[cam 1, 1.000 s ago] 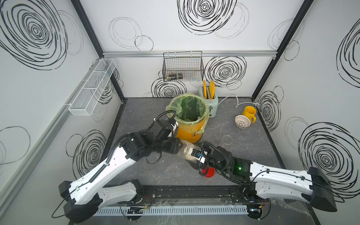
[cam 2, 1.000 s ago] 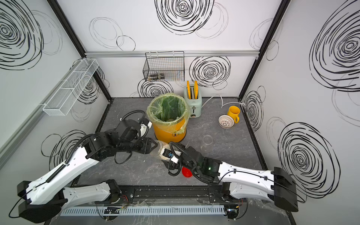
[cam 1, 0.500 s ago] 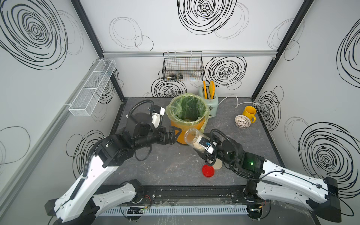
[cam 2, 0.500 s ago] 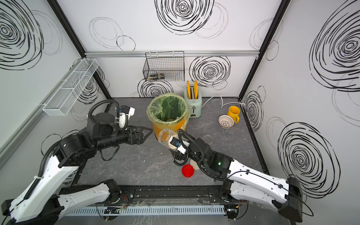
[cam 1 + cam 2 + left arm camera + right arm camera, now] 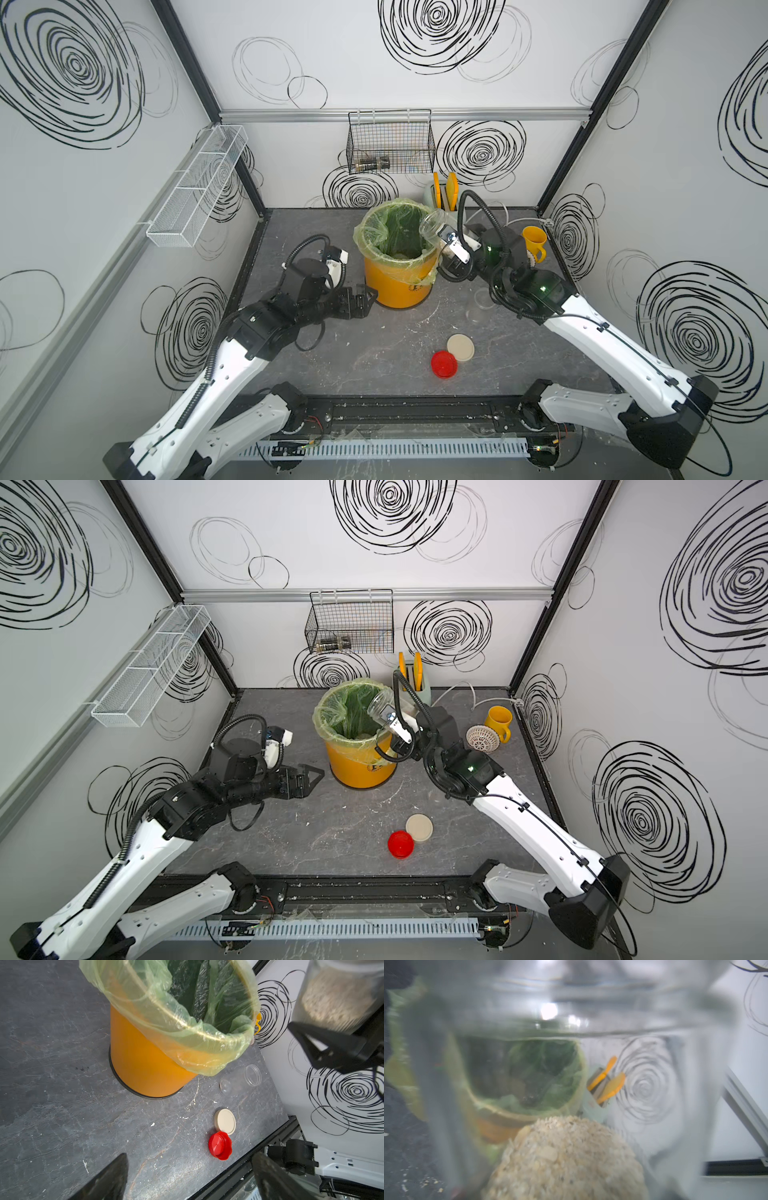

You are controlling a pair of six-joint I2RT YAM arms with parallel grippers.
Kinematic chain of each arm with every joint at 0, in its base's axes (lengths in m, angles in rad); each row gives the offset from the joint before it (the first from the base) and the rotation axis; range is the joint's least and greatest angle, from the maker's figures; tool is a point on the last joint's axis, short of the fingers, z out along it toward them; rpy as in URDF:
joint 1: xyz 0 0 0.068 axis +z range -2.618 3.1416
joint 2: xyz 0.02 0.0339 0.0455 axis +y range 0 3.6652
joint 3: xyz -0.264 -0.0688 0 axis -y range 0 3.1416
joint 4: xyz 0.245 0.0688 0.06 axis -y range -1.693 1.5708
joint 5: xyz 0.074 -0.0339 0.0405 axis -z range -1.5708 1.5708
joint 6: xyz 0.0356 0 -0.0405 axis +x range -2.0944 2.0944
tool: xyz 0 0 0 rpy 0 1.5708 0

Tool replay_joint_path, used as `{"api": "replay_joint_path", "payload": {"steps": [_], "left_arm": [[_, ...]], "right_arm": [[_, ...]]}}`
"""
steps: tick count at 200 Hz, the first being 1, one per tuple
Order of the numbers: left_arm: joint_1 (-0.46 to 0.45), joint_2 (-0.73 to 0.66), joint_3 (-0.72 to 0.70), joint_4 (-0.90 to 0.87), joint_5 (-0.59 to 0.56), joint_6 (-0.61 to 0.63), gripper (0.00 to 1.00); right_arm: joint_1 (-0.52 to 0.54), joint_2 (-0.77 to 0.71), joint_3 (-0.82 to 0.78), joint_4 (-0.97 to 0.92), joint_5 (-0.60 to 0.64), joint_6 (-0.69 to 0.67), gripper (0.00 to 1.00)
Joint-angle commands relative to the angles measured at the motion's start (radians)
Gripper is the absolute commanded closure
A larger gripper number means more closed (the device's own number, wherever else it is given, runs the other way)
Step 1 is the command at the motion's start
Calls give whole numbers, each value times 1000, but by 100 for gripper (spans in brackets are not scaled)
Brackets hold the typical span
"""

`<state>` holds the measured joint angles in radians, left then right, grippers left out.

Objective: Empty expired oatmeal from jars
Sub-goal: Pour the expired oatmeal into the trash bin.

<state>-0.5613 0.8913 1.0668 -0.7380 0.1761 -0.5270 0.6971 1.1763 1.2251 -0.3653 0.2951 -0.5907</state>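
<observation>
Right tool (image 5: 448, 243) clamped on tilted clear cylindrical jar (image 5: 430, 224) over rim of orange green-lined bucket (image 5: 395, 286), flaky beige oatmeal (image 5: 566, 1159) heaped inside jar, left tool (image 5: 368, 300) spread wide, empty, raised beside bucket

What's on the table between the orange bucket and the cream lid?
Just scattered oatmeal flakes on bare tabletop, seen in the left wrist view; the empty jar lies off to the side.
</observation>
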Motion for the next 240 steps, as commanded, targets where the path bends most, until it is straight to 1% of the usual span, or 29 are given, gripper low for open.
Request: {"api": "replay_joint_path", "payload": {"steps": [1, 21, 48, 61, 90, 104, 115, 155, 164, 181, 195, 240], "left_arm": [[12, 1, -13, 100, 39, 34, 4], [15, 9, -50, 125, 58, 37, 4], [18, 10, -85, 163, 84, 49, 4], [21, 14, -90, 171, 90, 53, 4], [29, 32, -101, 181, 101, 56, 4], [31, 48, -103, 185, 106, 55, 4], [31, 61, -102, 187, 108, 55, 4], [33, 86, -96, 206, 114, 43, 4], [35, 84, -98, 212, 115, 39, 4], [39, 79, -109, 224, 116, 32, 4], [47, 77, -114, 227, 118, 33, 4], [65, 81, -119, 218, 129, 39, 4]], "right_arm": [[-26, 27, 93, 42, 8, -135, 76], [-56, 58, 127, 62, 1, -229, 74], [-89, 81, 139, 104, -30, -396, 76], [-111, 93, 142, 160, -42, -420, 76], [-149, 122, 174, 179, -113, -507, 77], [-160, 128, 171, 177, -153, -587, 76], [-162, 140, 158, 190, -151, -646, 75], [-188, 199, 194, 215, -168, -695, 75], [-189, 197, 172, 234, -160, -751, 75], [-194, 187, 109, 328, -150, -850, 73], [-203, 193, 109, 339, -173, -885, 73], [-213, 212, 45, 460, -151, -1050, 73]]}}
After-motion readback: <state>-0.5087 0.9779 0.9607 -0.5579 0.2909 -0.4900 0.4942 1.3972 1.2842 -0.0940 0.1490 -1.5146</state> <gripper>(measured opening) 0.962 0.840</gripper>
